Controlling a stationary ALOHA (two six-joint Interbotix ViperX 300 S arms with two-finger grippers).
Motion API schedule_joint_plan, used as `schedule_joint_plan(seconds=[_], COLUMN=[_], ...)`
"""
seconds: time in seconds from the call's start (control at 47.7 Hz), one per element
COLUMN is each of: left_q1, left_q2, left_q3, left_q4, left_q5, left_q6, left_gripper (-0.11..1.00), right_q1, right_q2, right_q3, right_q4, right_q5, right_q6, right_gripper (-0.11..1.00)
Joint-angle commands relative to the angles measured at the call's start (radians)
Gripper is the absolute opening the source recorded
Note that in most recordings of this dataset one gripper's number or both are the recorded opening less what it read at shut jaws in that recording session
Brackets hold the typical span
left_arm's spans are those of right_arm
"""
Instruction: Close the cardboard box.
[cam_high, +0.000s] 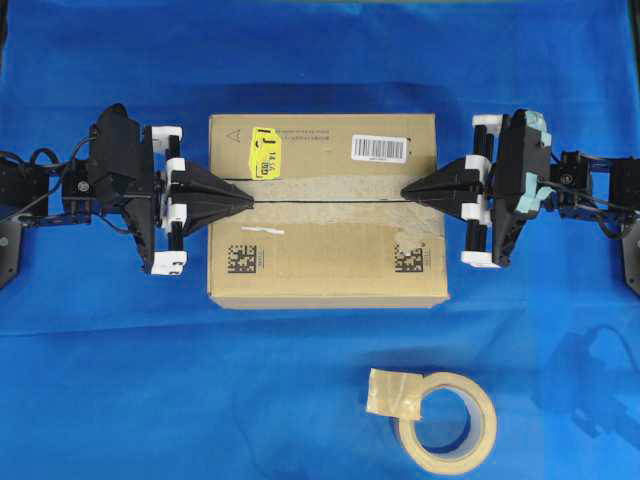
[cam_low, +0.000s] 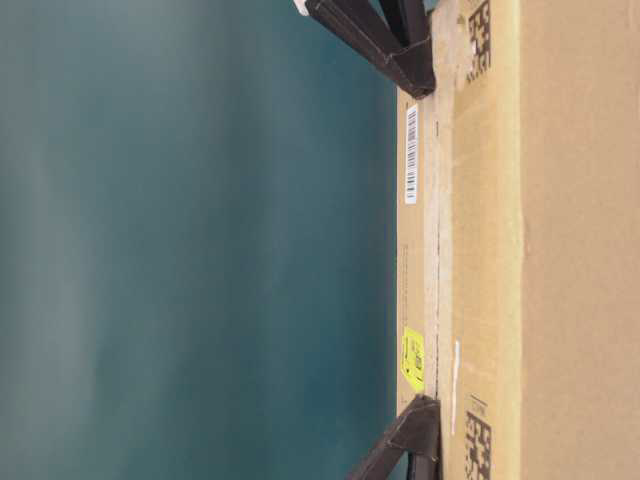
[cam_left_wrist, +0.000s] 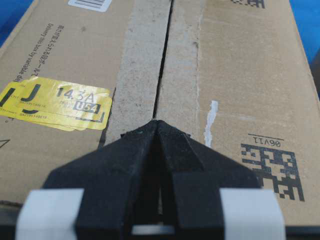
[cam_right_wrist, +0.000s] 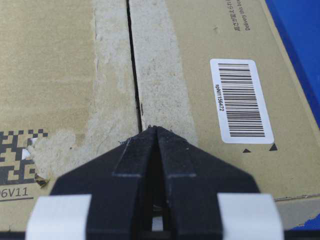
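Observation:
The cardboard box (cam_high: 325, 208) lies in the middle of the blue cloth with both top flaps down, meeting at a thin dark seam (cam_high: 325, 201) along an old tape strip. My left gripper (cam_high: 248, 201) is shut, its tip resting on the seam at the box's left end, beside the yellow sticker (cam_left_wrist: 55, 105). My right gripper (cam_high: 404, 191) is slightly open, its tip on the seam at the right end, near the barcode label (cam_right_wrist: 242, 99). In the wrist views each gripper (cam_left_wrist: 157, 123) (cam_right_wrist: 156, 128) holds nothing. The table-level view shows the box (cam_low: 560, 250) turned sideways.
A beige tape roll (cam_high: 446, 422) with a loose end lies on the cloth near the front, right of centre. Blue cloth (cam_high: 100, 380) covers the table all round the box.

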Motion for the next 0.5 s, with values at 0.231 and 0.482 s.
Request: schedule_joint_plan(seconds=[0.231,0.482], left_q1=[0.003,0.003], left_q2=[-0.005,-0.005], left_q3=[-0.009,-0.009], left_q4=[-0.002,-0.002], left_q5=[-0.003,-0.002], left_q6=[0.0,0.0], left_gripper=[0.0,0.0], right_q1=[0.014,0.014], right_q2=[-0.006,-0.006], right_q3=[-0.006,-0.005], right_q4=[0.002,0.002], right_q5=[-0.008,-0.008], right_q6=[0.002,0.003], right_gripper=[0.0,0.0])
